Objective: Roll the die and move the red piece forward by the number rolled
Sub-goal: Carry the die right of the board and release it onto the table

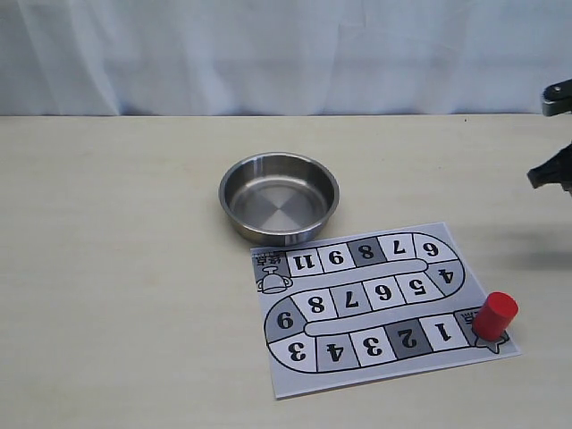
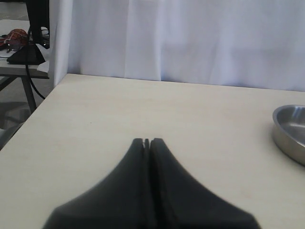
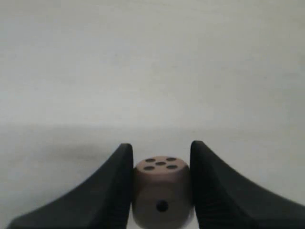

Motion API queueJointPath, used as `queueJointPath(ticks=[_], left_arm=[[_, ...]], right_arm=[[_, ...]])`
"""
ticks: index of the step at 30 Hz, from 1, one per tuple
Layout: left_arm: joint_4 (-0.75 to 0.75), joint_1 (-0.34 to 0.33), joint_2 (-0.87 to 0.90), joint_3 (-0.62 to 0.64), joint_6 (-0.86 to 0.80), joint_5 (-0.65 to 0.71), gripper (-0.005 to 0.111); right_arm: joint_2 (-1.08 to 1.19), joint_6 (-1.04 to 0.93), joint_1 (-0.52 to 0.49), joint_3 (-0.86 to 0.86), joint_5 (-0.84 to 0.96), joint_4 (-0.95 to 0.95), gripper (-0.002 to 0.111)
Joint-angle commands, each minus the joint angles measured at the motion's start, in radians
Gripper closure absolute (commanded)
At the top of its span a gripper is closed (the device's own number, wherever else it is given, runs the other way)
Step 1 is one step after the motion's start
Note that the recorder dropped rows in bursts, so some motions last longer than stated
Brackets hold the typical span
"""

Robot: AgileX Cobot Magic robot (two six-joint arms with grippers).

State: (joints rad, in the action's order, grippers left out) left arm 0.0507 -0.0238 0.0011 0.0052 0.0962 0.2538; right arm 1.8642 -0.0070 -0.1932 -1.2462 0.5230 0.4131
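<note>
Die (image 3: 161, 191) clamped in right tool (image 3: 161, 149), five-pip and one-pip faces seen. Left tool (image 2: 147, 141) pressed together. Red piece (image 1: 494, 315) stood at board (image 1: 290, 375) corner beside square 1.

The bowl (image 1: 279, 198) is gleaming as brushed metal, smooth, with fine rings catching light on its floor. Just beside the bowl, the board sheet (image 1: 288, 380) is lying as thin matt paper, printed in black and grey. At the sheet's corner farthest from the bowl, the red piece (image 1: 495, 315) is shining glossy, like smooth plastic. The table (image 1: 107, 268) under the bowl is looking pale, matt and faintly grained. Behind the bowl, white cloth (image 1: 268, 54) is hanging in soft folds. The die (image 3: 161, 193) is showing as matt tan wood inside the right gripper (image 3: 160, 145), whose pads are looking dull black and finely ribbed.
</note>
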Motion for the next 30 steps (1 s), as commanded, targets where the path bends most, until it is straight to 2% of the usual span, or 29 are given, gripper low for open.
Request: queueJointPath(ticks=[1, 6, 10, 13, 15, 17, 19, 21, 24, 30], left_arm=[[-0.003, 0.0, -0.001, -0.005, 0.004, -0.012, 0.107], [-0.003, 0.0, -0.001, -0.005, 0.004, -0.012, 0.107], [0.001, 0.0, -0.001, -0.005, 0.004, -0.012, 0.107], [0.001, 0.0, -0.001, -0.005, 0.004, -0.012, 0.107], [-0.002, 0.0, -0.001, -0.005, 0.004, -0.012, 0.107], [-0.002, 0.0, -0.001, -0.005, 0.004, -0.012, 0.107], [-0.002, 0.0, -0.001, -0.005, 0.004, -0.012, 0.107], [-0.002, 0.0, -0.001, -0.005, 0.004, -0.012, 0.107], [-0.002, 0.0, -0.001, -0.005, 0.004, -0.012, 0.107], [-0.002, 0.0, -0.001, -0.005, 0.004, -0.012, 0.107]], right_arm=[[0.001, 0.007, -0.077, 0.002, -0.062, 0.024, 0.104], [0.005, 0.007, -0.132, 0.002, -0.082, 0.012, 0.104], [0.02, -0.014, -0.133, 0.003, -0.075, -0.112, 0.102], [0.05, -0.187, -0.13, 0.003, -0.067, -0.325, 0.087], [0.074, -0.363, -0.13, 0.003, -0.04, -0.556, 0.068], [0.088, -0.587, -0.13, 0.002, 0.011, -0.869, 0.045], [0.093, -0.889, -0.13, 0.002, 0.096, -1.178, 0.022], [0.091, -1.015, -0.13, -0.004, 0.191, -1.333, 0.006], [0.087, -1.072, -0.13, -0.029, 0.264, -1.397, 0.004], [0.057, -1.051, -0.132, -0.037, 0.228, -1.362, 0.004]])
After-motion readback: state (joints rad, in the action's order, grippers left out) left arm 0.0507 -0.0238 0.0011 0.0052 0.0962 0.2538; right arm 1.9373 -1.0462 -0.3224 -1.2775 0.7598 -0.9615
